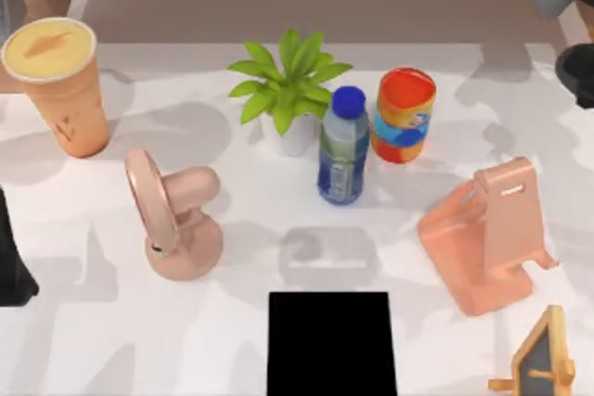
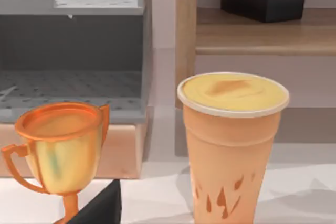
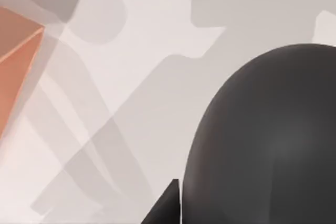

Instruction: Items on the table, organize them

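Orange cup (image 2: 231, 145) looks light, smooth, top-heavy, so grip its mid-wall squarely; can't tell left gripper (image 2: 102, 208) jaw state.

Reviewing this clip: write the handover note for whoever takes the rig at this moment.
Left tool: at the table's left edge, close to the orange cup, camera facing it; fingers not readable.
Right tool: at the right edge, holding the dark grey mouse above the table.
Cup stands upright at far left, next to the pink fan. Phone stand on the right holds nothing.
Done: nothing I can confirm. Left: cup and mouse, at least, not yet placed.
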Controlling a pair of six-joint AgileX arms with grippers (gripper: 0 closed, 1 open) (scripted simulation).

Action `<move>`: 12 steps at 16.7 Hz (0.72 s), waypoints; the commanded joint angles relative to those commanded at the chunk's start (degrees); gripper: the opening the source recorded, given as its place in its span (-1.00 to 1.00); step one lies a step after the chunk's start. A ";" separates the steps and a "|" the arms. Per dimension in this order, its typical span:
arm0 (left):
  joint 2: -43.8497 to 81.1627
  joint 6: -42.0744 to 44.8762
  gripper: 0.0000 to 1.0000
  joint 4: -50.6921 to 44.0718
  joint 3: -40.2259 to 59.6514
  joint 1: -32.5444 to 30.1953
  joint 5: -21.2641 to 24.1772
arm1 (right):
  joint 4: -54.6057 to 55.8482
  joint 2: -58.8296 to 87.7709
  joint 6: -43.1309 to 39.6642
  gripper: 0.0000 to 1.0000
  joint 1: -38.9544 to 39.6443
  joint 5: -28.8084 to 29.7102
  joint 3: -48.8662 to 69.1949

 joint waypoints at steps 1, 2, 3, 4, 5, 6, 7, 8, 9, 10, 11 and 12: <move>0.00 0.00 1.00 0.00 0.00 0.00 0.00 | 0.23 -1.07 -2.74 -1.00 2.14 0.27 0.41; 0.00 0.00 1.00 0.00 0.00 0.00 0.00 | 0.47 -2.06 -5.78 -1.00 4.46 0.48 0.66; 0.00 0.00 1.00 0.00 0.00 0.00 0.00 | 0.71 -2.96 -9.16 -1.00 6.99 0.61 0.76; 0.00 0.00 1.00 0.00 0.00 0.00 0.00 | 0.98 -3.77 -12.93 -1.00 9.70 0.65 0.69; 0.00 0.00 1.00 0.00 0.00 0.00 0.00 | 1.28 -4.51 -17.10 -1.00 12.58 0.58 0.44; 0.00 0.00 1.00 0.00 0.00 0.00 0.00 | 1.63 -5.15 -21.64 -1.00 15.56 0.42 0.02; 0.00 0.00 1.00 0.00 0.00 0.00 0.00 | 2.04 -5.58 -26.47 -1.00 18.60 0.18 -0.61; 0.00 0.00 1.00 0.00 0.00 0.00 0.00 | 2.50 -5.73 -31.52 -1.00 21.63 -0.10 -1.48; 0.00 0.00 1.00 0.00 0.00 0.00 0.00 | 3.03 -5.54 -36.72 -1.00 24.59 -0.40 -2.58; 0.00 0.00 1.00 0.00 0.00 0.00 0.00 | 3.63 -5.05 -41.99 -1.00 27.41 -0.69 -3.91; 0.00 0.00 1.00 0.00 0.00 0.00 0.00 | 4.34 -4.33 -47.22 -1.00 30.10 -0.98 -5.42; 0.00 0.00 1.00 0.00 0.00 0.00 0.00 | 5.15 -3.43 -52.30 -1.00 32.64 -1.24 -7.03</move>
